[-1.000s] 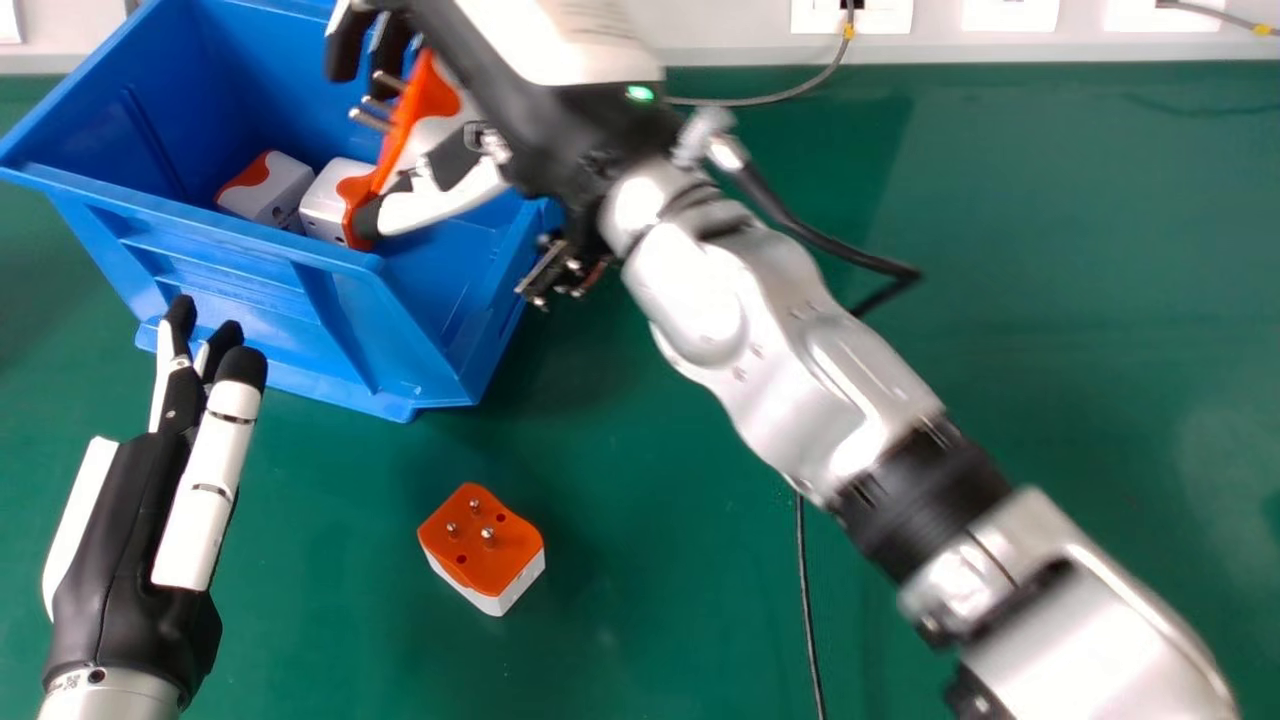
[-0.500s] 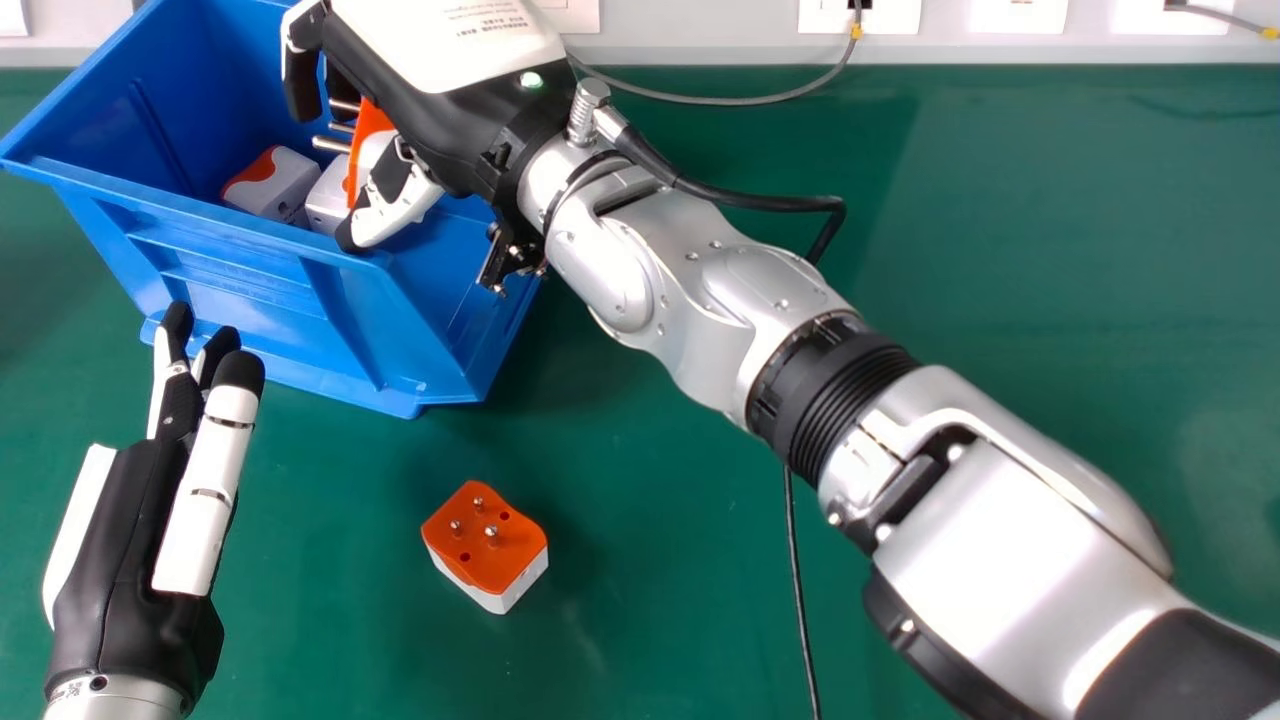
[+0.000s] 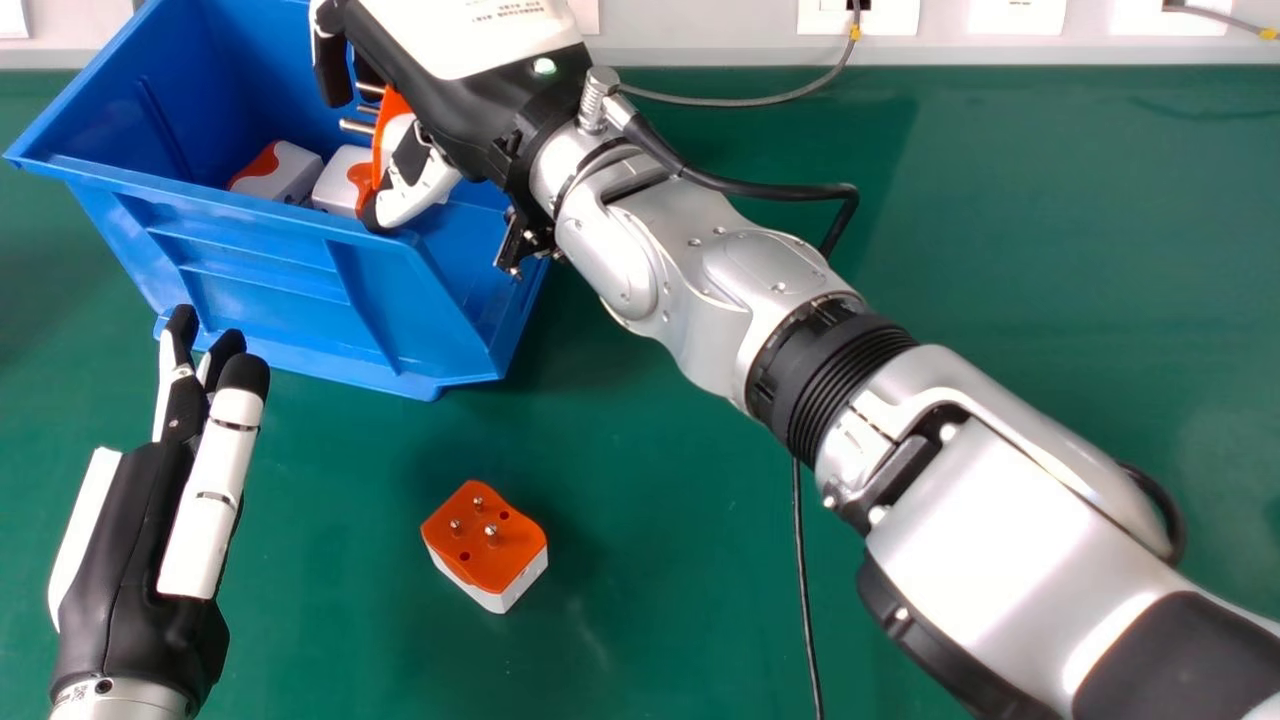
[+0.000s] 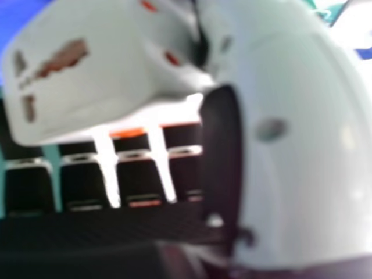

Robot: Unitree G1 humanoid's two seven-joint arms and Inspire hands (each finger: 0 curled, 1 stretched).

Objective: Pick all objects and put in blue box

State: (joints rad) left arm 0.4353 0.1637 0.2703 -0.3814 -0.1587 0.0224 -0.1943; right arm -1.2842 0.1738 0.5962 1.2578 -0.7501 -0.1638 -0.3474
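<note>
While an orange-and-white adapter (image 3: 485, 545) sits on the desk (image 3: 660, 540), the right hand (image 3: 480, 115) pinches a second plug (image 3: 397, 125) over the blue box (image 3: 260, 250), left hand (image 3: 130, 540) straight-fingered!

White wall plates (image 3: 1017, 16) sit behind the green table (image 3: 1010, 250); a grey cable (image 3: 740, 101) lies along its far side, a thin black cable (image 3: 806, 600) on its near part.

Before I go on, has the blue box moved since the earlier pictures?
Yes, slightly: the blue box has shifted away from the robot and rightward, judged against the orange-and-white plug adapter in the head view.
</note>
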